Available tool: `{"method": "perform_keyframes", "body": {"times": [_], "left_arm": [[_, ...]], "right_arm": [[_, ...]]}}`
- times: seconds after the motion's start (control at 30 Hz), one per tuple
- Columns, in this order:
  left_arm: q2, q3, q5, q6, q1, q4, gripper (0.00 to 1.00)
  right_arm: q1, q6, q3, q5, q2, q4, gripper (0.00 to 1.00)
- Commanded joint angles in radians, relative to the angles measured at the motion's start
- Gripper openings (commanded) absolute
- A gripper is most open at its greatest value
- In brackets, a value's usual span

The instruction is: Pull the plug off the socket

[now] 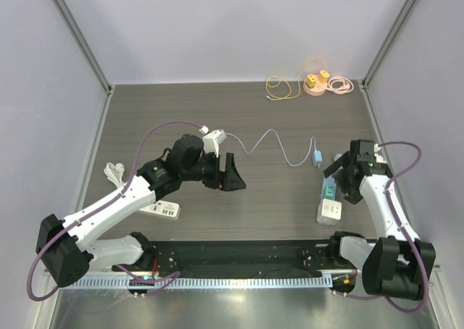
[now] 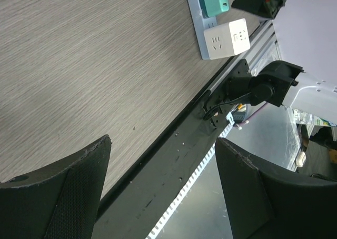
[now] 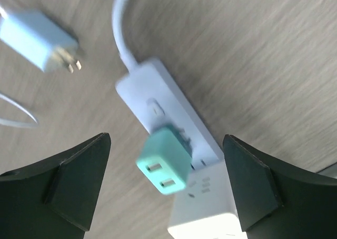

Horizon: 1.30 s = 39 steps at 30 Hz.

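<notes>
My overhead view covers the whole surface (image 1: 275, 198); the right wrist camera hangs close above the power strip (image 3: 152, 99), which the left wrist sees farther off.

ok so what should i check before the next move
1. blue plug out of the strip: ok, it lies apart on the table, prongs bare.
2. right gripper open and empty: ok.
3. teal plug out of the strip: not ok, it is seated in it.
4. left gripper open and empty: ok, over bare table.
5. strip switched off: cannot tell.
</notes>
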Motion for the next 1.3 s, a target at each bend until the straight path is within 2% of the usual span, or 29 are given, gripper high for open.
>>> {"method": "perform_keyframes", "body": {"times": [0.0, 0.13, 0.2, 0.3, 0.33, 0.37, 0.53, 0.63, 0.8, 1.03, 1.13, 1.27], "left_arm": [[0.009, -0.004, 0.044, -0.007, -0.006, 0.08, 0.8], [0.007, -0.006, 0.056, -0.001, -0.006, 0.077, 0.8], [0.007, -0.004, 0.056, 0.006, -0.004, 0.072, 0.8], [0.002, -0.003, 0.047, 0.012, -0.006, 0.058, 0.8], [-0.004, -0.003, 0.045, 0.012, -0.004, 0.054, 0.8], [-0.008, -0.007, 0.038, 0.012, -0.006, 0.046, 0.8], [-0.033, -0.027, 0.021, 0.01, -0.006, 0.043, 0.81], [-0.027, -0.03, 0.029, 0.01, -0.006, 0.043, 0.81], [0.009, -0.016, 0.068, -0.001, -0.006, 0.079, 0.77], [0.079, 0.016, 0.105, -0.047, -0.029, 0.152, 0.75], [0.13, 0.037, 0.105, -0.071, -0.072, 0.184, 0.74], [0.188, 0.076, 0.096, -0.082, -0.139, 0.211, 0.74]], "right_arm": [[0.035, -0.016, -0.063, -0.04, -0.069, -0.001, 0.93], [0.11, 0.001, -0.075, -0.012, -0.026, 0.014, 0.88], [0.19, 0.032, -0.072, 0.009, 0.0, 0.034, 0.86], [0.247, 0.067, -0.066, 0.041, 0.066, 0.056, 0.69], [0.253, 0.078, -0.066, 0.054, 0.093, 0.059, 0.6], [0.256, 0.088, -0.068, 0.055, 0.101, 0.065, 0.56], [0.258, 0.15, -0.074, 0.032, 0.137, 0.116, 0.52], [0.258, 0.22, -0.086, -0.027, 0.149, 0.163, 0.47], [0.261, 0.329, -0.115, -0.115, 0.131, 0.241, 0.46], [0.269, 0.476, -0.176, -0.066, 0.007, 0.243, 0.48], [0.266, 0.422, -0.16, -0.044, 0.005, 0.248, 0.55], [0.262, 0.248, -0.074, -0.075, 0.077, 0.211, 0.67]]}}
